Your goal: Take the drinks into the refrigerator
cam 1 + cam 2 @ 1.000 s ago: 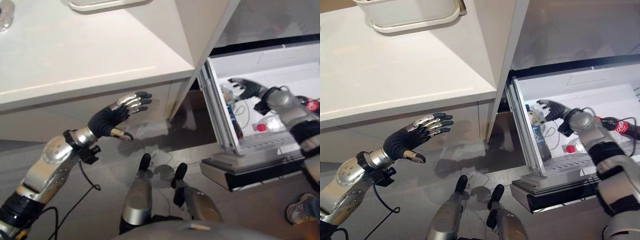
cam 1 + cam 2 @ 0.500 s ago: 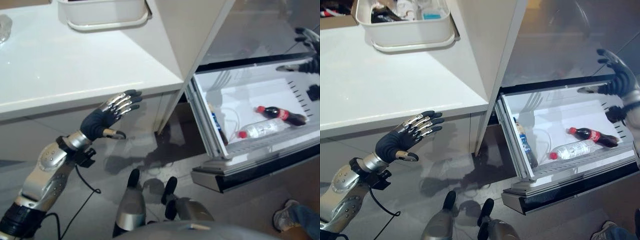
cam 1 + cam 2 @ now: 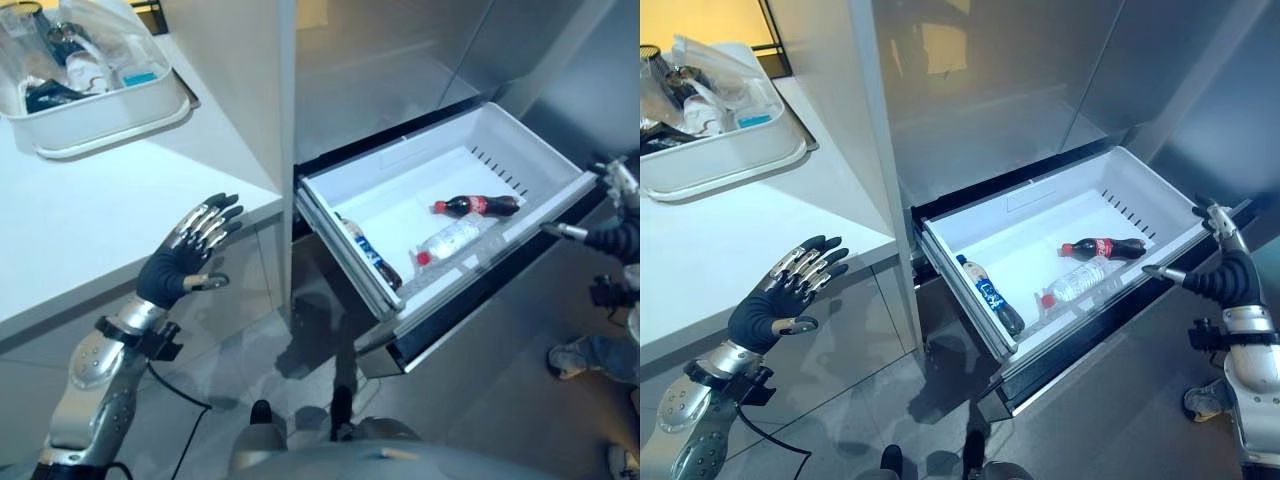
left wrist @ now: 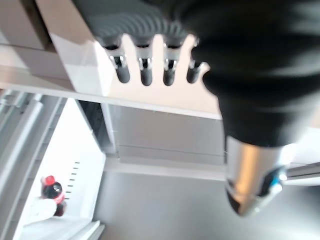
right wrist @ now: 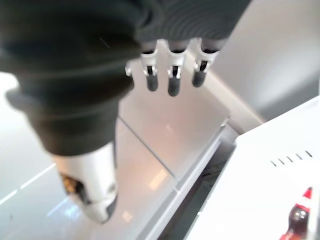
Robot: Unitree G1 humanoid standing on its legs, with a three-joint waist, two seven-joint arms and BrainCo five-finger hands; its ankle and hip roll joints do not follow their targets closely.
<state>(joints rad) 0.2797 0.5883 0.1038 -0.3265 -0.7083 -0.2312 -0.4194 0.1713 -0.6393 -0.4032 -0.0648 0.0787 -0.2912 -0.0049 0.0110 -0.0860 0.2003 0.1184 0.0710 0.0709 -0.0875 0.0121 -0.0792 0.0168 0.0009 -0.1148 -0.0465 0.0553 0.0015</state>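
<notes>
Three bottles (image 3: 1080, 282) in the open drawer (image 3: 1160, 203); tub (image 3: 95, 115) on the table (image 3: 60, 230); left robot hand (image 3: 180, 262) and right robot hand (image 3: 1220, 270) both released, empty.

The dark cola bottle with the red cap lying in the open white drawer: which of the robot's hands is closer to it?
Right. The right hand hovers open just outside the drawer's front corner near the cola bottle; the left hand is raised open across by the white counter.

You see a white worktop (image 3: 710, 250) carrying a tray (image 3: 720, 160); the open drawer (image 3: 1140, 190) holds three bottles (image 3: 1077, 283) lying flat.
</notes>
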